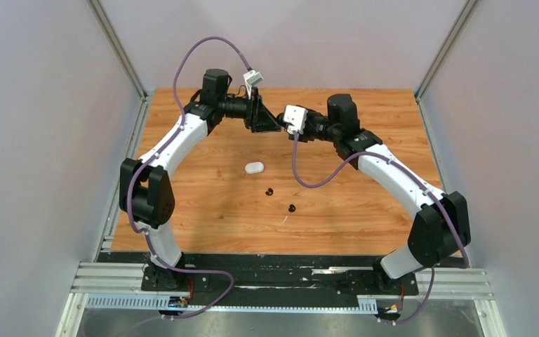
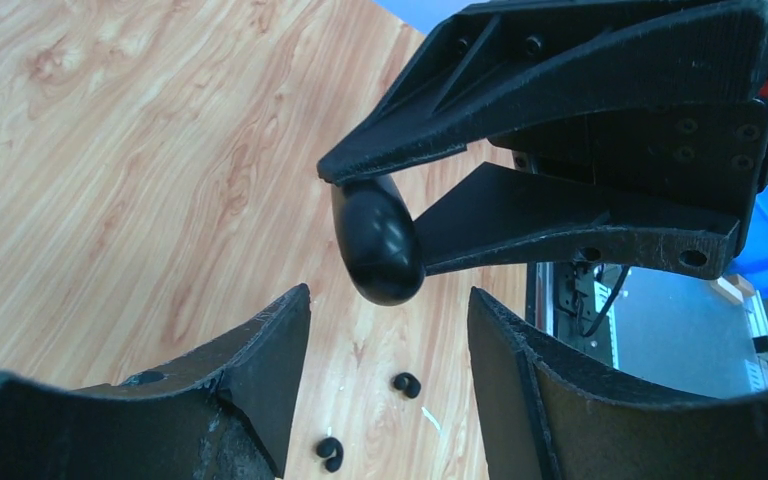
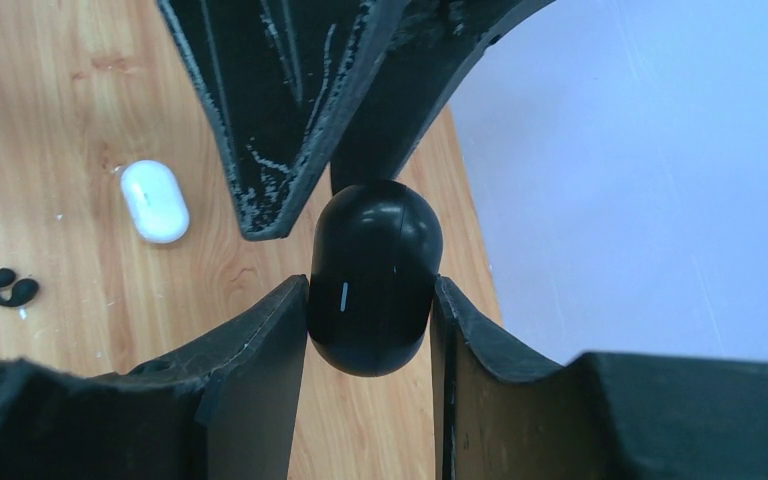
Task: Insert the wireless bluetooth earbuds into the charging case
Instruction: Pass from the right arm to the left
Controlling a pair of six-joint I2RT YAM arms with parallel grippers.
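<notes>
right gripper (image 3: 370, 292) squeezes black case (image 3: 372, 270) | left gripper (image 2: 390, 298) open, close by it | black earbuds (image 1: 269, 191) on table (image 1: 196, 171), nearer | white case (image 1: 254, 167) left of them

**Editor:** How do the two arms stand?

**Photographer:** The left arm (image 1: 175, 144) and right arm (image 1: 393, 172) each rise from the near edge. Both bow outward at the elbow and reach inward, and their wrists almost meet above the far half of the desk (image 1: 203, 210).

**Editor:** And the grippers?

**Photographer:** The right gripper (image 3: 370, 300) points toward its partner and clamps a black charging case (image 3: 370, 250) between both fingers. The left gripper (image 2: 390, 310) faces it tip to tip with its jaws parted. Its fingertips are close by the case's free end; whether they touch it cannot be told.
</notes>
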